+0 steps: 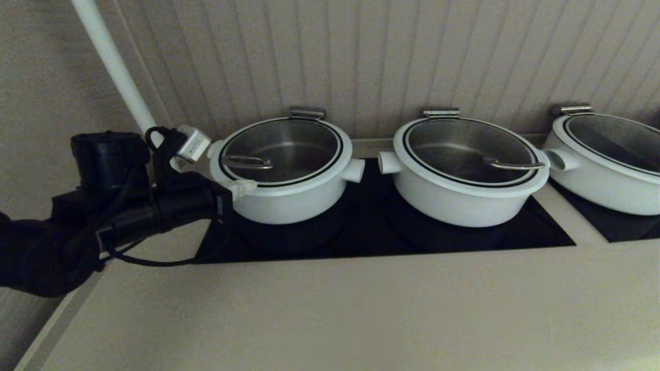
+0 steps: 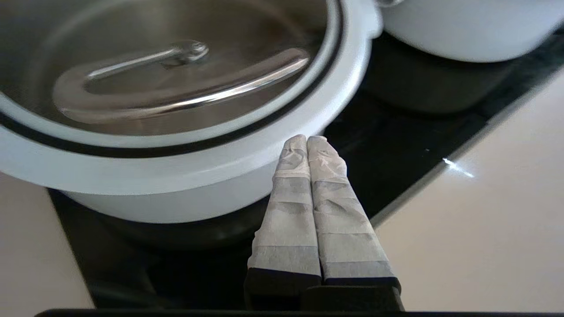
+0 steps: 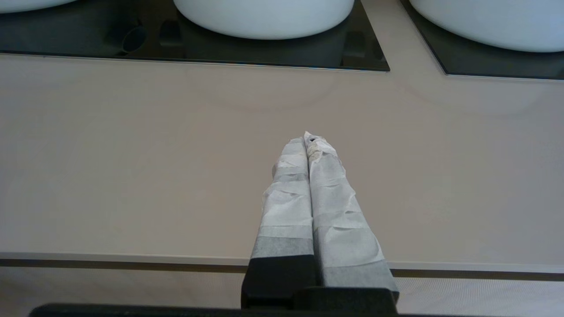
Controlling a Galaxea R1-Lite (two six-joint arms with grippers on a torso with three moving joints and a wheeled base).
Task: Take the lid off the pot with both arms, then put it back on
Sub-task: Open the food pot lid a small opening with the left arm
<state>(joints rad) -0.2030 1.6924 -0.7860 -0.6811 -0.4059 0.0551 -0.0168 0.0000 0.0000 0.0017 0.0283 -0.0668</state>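
The pot [image 1: 294, 201] is the leftmost of three white pots and stands on a black cooktop. Its glass lid [image 1: 281, 149] sits closed on it, with the steel wire handle [image 1: 247, 162] towards the left. My left gripper [image 1: 242, 189] is shut and empty, its taped tips at the front-left edge of the lid's white rim. In the left wrist view the gripper [image 2: 307, 138] touches the rim [image 2: 176, 154] just above the pot wall [image 2: 154, 198]; the handle [image 2: 198, 99] lies beyond. My right gripper [image 3: 308, 137] is shut and empty over the beige counter, out of the head view.
Two like lidded white pots stand to the right, the middle one [image 1: 464, 190] and the far one [image 1: 608, 170]. The black cooktop [image 1: 371, 226] is set into the beige counter [image 1: 361, 309]. A white pipe [image 1: 113, 62] slants up behind my left arm. A panelled wall is close behind.
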